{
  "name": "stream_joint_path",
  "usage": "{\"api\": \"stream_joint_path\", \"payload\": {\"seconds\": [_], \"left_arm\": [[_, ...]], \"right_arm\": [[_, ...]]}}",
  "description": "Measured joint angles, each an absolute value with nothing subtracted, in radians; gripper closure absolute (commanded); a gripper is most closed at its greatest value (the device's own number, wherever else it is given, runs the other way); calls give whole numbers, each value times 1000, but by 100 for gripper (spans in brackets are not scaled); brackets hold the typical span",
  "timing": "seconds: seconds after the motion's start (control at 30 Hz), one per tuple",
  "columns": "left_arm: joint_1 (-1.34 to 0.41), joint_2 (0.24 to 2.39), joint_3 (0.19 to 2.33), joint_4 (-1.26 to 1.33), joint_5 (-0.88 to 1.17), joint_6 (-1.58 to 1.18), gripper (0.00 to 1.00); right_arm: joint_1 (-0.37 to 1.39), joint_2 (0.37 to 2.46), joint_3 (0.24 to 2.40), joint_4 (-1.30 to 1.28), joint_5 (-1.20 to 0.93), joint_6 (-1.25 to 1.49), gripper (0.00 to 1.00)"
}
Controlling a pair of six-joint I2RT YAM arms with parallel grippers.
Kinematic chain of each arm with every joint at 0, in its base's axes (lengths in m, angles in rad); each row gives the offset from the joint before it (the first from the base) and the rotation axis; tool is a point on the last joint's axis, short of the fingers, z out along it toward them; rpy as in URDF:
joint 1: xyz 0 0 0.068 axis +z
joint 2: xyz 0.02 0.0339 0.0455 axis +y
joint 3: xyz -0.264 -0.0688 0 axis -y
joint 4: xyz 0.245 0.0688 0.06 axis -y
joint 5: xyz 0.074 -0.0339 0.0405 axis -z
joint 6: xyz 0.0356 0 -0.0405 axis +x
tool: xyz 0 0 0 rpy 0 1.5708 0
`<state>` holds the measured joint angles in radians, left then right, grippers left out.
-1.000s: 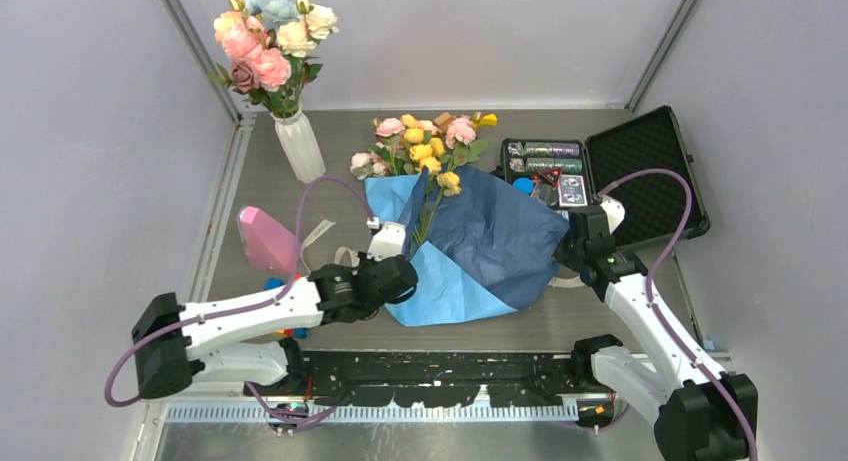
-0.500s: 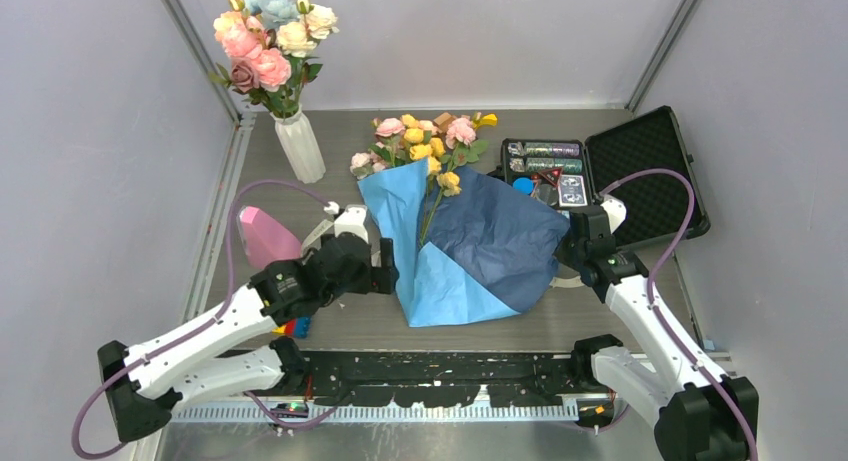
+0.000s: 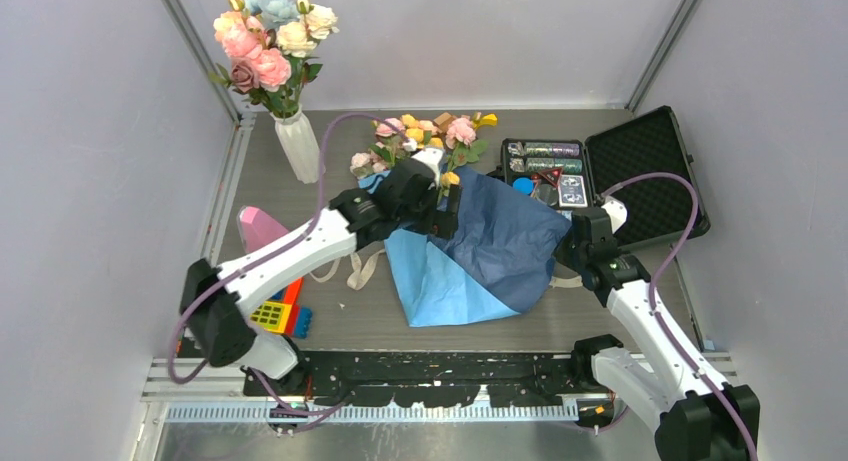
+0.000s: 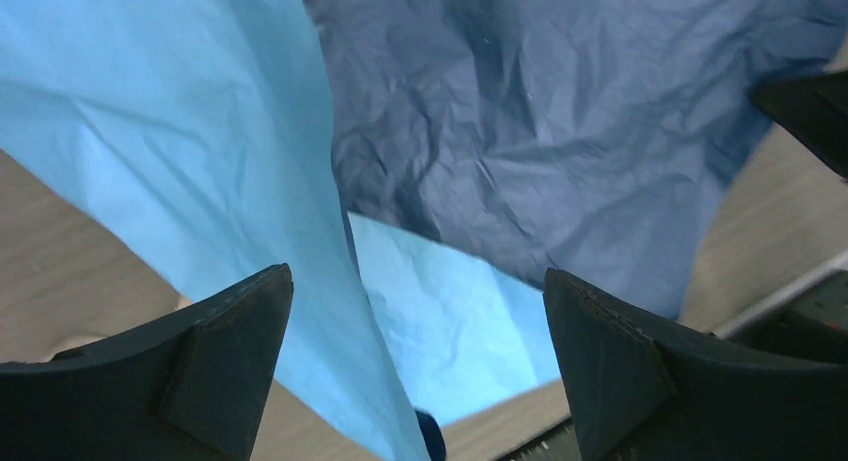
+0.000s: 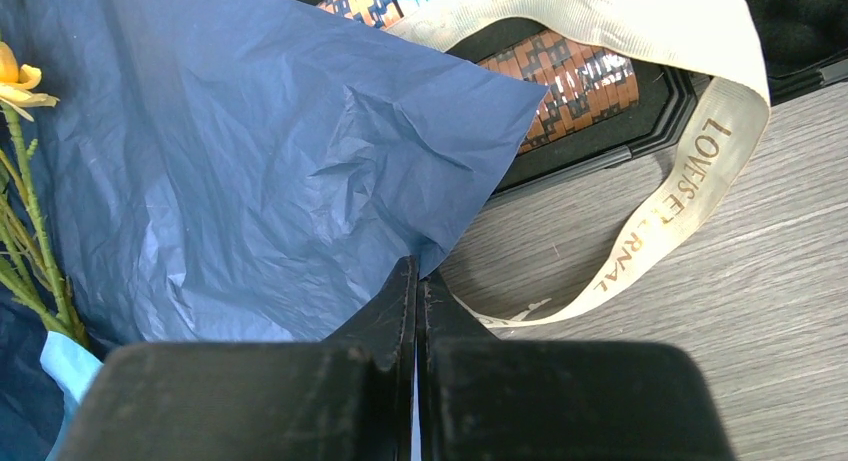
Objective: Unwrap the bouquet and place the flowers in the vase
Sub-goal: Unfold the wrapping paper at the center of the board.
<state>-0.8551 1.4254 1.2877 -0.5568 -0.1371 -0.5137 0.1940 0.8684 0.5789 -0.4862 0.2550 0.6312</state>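
Note:
The bouquet lies mid-table. Its paper wrap (image 3: 500, 231) is spread out, dark blue inside and light blue along the near edge. The flowers (image 3: 430, 133), yellow and pink roses, lie at its far end. My left gripper (image 3: 447, 213) hovers open over the wrap just below the blooms. In the left wrist view an upright light blue fold (image 4: 250, 151) rises between its wide-apart fingers (image 4: 230, 361). My right gripper (image 3: 572, 243) is shut on the wrap's right corner (image 5: 440, 131). A yellow rose (image 5: 15, 81) and stems show at the left. The white ribbed vase (image 3: 298, 146) stands back left with bigger blooms in it.
A cream ribbon (image 3: 358, 269) lies loose left of the wrap, and another strip (image 5: 690, 181) lies by the right gripper. An open black case (image 3: 600, 176) sits right of the wrap. A pink cone block (image 3: 262, 233) and coloured toy blocks (image 3: 278, 316) lie at the left.
The left gripper opened and let go of the light blue flap. It then swung away from me and to the right, ending over the wrap near the blooms. The right gripper stayed put.

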Motion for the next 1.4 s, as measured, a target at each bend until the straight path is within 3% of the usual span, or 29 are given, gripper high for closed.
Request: {"api": "stream_joint_path", "payload": {"seconds": [0.23,0.37,0.57,0.9,1.1,1.4], "left_arm": [[-855,1665,1475,-585,-303,-372,1],[-855,1712,1508,-606,-372,-307,11],[-855,1766,1537,-612,-392,-264,40],[-855,1790,1539,-623,-424,-225,99],[-847,1770,1506,-625,-460,-220,100],[-768,1576,1276,-638,-463,-261,100]], "right_arm": [[194,855,570,-481,245,636,100],[194,855,562,-477,245,638,100],[194,855,556,-470,244,639,100],[194,855,556,-464,247,640,100],[194,823,547,-463,275,642,100],[194,818,546,-464,319,638,100]]}}
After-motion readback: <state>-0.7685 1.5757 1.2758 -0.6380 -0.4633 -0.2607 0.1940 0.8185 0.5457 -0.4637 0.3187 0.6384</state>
